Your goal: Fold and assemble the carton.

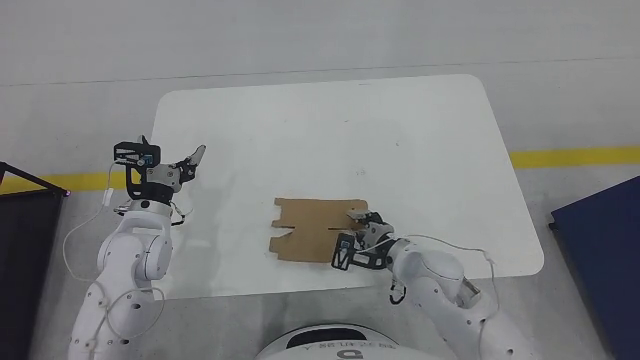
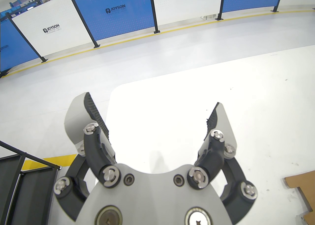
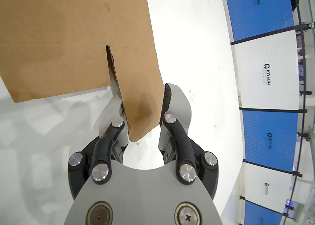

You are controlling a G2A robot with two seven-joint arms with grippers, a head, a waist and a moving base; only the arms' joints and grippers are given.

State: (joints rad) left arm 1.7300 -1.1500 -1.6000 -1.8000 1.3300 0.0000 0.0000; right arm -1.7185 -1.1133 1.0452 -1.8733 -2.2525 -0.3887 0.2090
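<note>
Carton (image 1: 318, 228): brown cardboard blank, unfolded, lying mostly flat on white bench (image 1: 400, 130). Bare bench spreads widest on carton's far side, much less on its near side. Slits cut into carton's left and right edges, flaps marked off by creases.

Right pincer (image 1: 352, 240) sits at carton's far right corner, arm coming in from carton's near side. In right wrist view of carton (image 3: 61, 26), the corner flap next to a slit is tilted up off the bench (image 3: 196, 39), and its rounded tip sits inside right pincer (image 3: 141, 98). One finger is tucked under the flap, mostly hidden. The other finger's ribbed pad (image 3: 166, 98) touches the flap's outer edge. Pincer gap is middling: fingers not pressed together on the cardboard, partly open around the flap. Rest of carton flat.

Left pincer (image 1: 190, 163) is well apart from carton, off its left side and farther back, at the bench's left edge, holding nothing. In left wrist view, left pincer (image 2: 151, 103) is spread wide, black pads facing each other, bare bench (image 2: 172, 83) between them. A corner of carton (image 2: 301, 186) shows off to the side, not touching.

Beyond carton's far side: grey floor, yellow floor line (image 2: 128, 39), blue and white barrier panels (image 2: 118, 12).
</note>
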